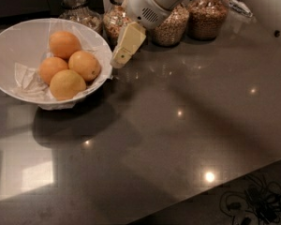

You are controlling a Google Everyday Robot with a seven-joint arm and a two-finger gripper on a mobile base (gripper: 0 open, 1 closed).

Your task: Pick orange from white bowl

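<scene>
The white bowl [9, 46] with crumpled paper lining stands at the left of the dark countertop. It holds several fruits. The orange [64, 44], round and deep orange, lies at the back of the bowl. A second orange fruit [85, 65], a smaller one [52, 69] and a paler yellow-orange one [67, 84] lie in front of it. My gripper [126, 47], cream-coloured under the white arm [154, 3], hangs just right of the bowl's rim, above the counter, touching no fruit.
Several glass jars of grains stand along the back: behind the bowl [77, 11], behind the gripper [116, 18] and further right [172, 25], [207, 15]. The dark counter [187, 125] stretches right and forward. Black cables [253, 203] lie beyond its front right edge.
</scene>
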